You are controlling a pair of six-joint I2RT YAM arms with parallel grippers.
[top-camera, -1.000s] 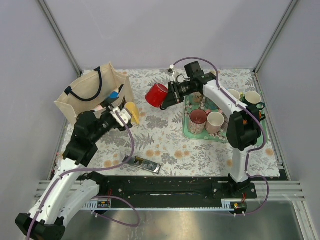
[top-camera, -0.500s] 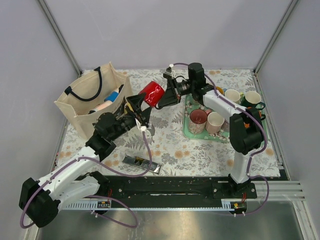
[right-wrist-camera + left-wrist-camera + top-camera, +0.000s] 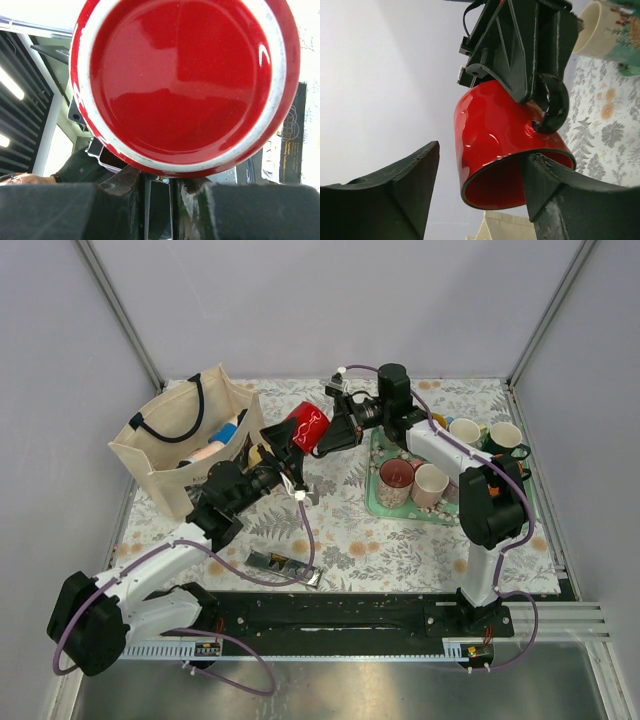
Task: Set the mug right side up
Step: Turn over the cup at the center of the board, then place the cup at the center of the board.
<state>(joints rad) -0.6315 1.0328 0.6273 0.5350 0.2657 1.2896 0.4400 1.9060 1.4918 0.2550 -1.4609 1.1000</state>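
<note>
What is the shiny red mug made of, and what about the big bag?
The red mug looks like glazed ceramic: it is glossy with bright glints, and a pale, duller ring runs round its base. The tote bag looks like plain cloth, maybe canvas: dull beige, with soft sides that sag.

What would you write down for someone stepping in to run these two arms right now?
Right gripper: shut on the black handle of the red mug, holding it in the air above the table.
Left gripper: open, one finger on each side of the mug's rim, no grip yet.
Mug: tilted, with its mouth toward the left gripper and its base toward the right wrist.
Done: the mug is lifted and presented for a handover.
Left: probably close the left gripper on the rim, release the right, then turn the mug and set it down mouth up.
</note>
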